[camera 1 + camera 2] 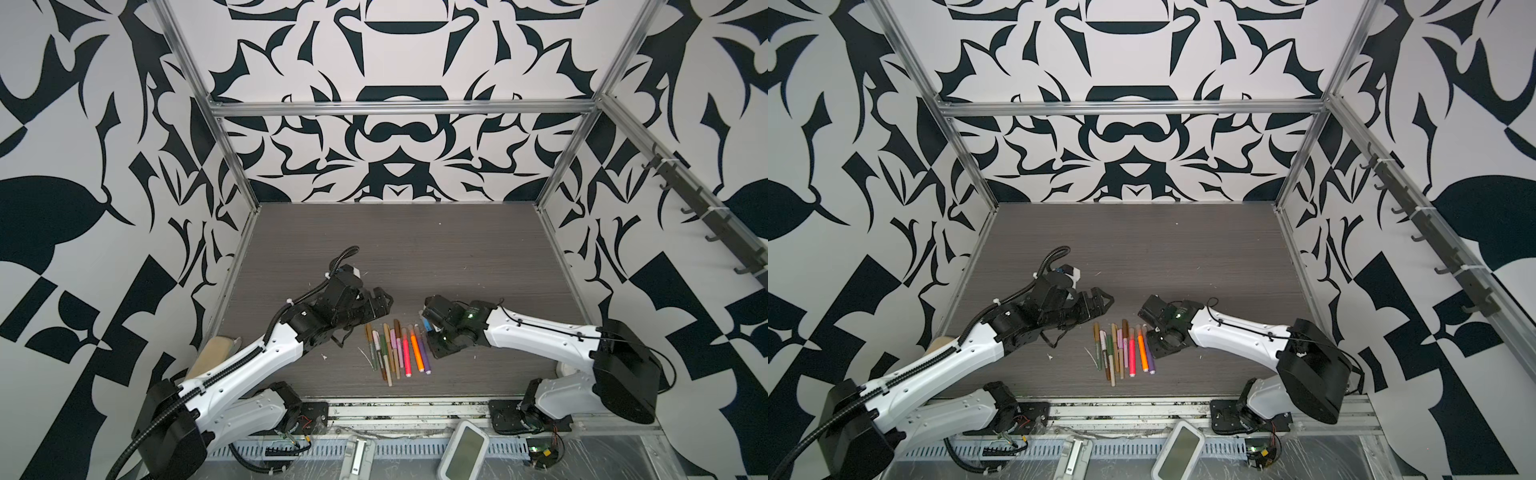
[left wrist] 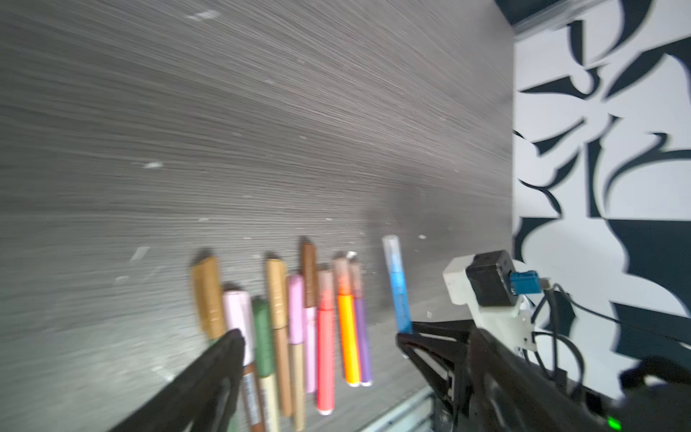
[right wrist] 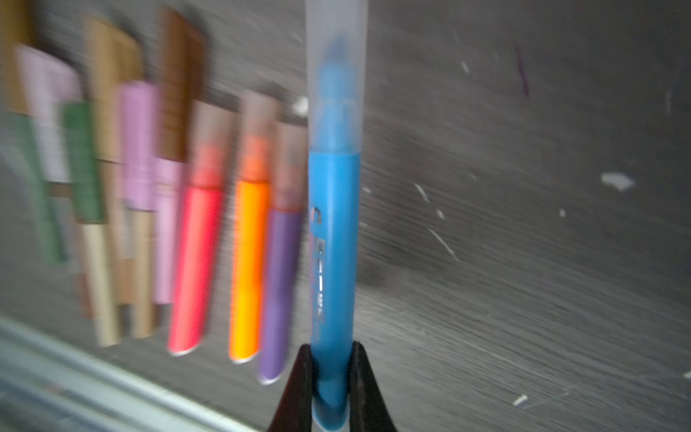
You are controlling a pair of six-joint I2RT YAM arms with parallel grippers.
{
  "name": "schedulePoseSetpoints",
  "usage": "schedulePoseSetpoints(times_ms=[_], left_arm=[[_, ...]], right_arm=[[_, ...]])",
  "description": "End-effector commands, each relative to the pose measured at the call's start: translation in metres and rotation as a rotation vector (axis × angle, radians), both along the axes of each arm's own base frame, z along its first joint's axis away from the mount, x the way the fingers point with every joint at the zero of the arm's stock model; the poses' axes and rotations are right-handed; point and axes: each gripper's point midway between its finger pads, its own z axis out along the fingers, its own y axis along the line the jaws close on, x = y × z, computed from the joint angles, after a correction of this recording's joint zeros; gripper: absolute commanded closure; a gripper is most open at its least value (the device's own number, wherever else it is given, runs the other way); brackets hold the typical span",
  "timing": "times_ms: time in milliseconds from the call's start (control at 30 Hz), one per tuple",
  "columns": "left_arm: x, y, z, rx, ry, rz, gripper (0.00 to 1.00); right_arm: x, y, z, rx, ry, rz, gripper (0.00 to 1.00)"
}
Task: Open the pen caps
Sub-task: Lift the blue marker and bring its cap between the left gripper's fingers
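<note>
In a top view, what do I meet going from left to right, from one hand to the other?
Left hand → green pen → red pen → orange pen → purple pen → right hand, shut on the blue pen.

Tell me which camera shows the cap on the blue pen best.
The right wrist view: the cap is close and central, seated on the blue pen that the right hand grips by its tail. The left wrist view shows the cap small; in a top view only a sliver of the blue pen shows by the hand.
</note>
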Motion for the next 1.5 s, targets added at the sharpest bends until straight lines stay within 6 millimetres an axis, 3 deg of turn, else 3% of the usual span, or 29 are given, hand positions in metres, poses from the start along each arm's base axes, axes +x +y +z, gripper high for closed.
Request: schedulePoseSetpoints(times_ms=[0, 100, 200, 333, 500, 633, 733, 867, 1033, 1333, 1467], left_arm=[[0.002, -0.037, 0.021, -0.212, 0.032, -0.055, 0.14], [0.005, -0.053, 0.021, -0.285, 0.067, -0.067, 0.33], [0.006, -0.063, 0.019, -0.316, 0.083, -0.082, 0.43], [0.008, -0.064, 0.013, -0.3, 0.093, -0.072, 0.54], [0.007, -0.056, 0.003, -0.248, 0.108, -0.044, 0.59], [0.005, -0.051, 0.003, -0.237, 0.108, -0.034, 0.57], [0.004, -0.046, 0.01, -0.212, 0.089, -0.033, 0.39], [0.004, -0.03, 0.014, -0.078, 0.062, -0.032, 0.32], [0.002, -0.029, 0.011, -0.031, 0.079, -0.055, 0.31], [0.01, -0.043, 0.004, -0.06, 0.087, -0.067, 0.31], [0.011, -0.047, 0.011, -0.08, 0.076, -0.077, 0.39]], right_arm=[[-0.003, 0.035, 0.042, 0.198, 0.018, 0.05, 1.0], [-0.001, 0.054, 0.06, 0.313, 0.027, 0.026, 1.0], [0.002, 0.066, 0.075, 0.395, 0.021, 0.013, 1.0], [0.004, 0.072, 0.087, 0.456, 0.011, 0.002, 1.0], [0.001, 0.069, 0.097, 0.477, -0.008, 0.004, 1.0], [0.001, 0.061, 0.099, 0.455, -0.023, 0.0, 1.0], [0.002, 0.051, 0.091, 0.397, -0.031, -0.014, 1.0], [0.0, 0.041, 0.087, 0.357, -0.04, -0.022, 1.0], [-0.002, 0.04, 0.096, 0.395, -0.054, -0.02, 1.0], [-0.01, 0.059, 0.109, 0.523, -0.017, 0.017, 1.0], [-0.011, 0.061, 0.109, 0.533, -0.008, 0.025, 1.0]])
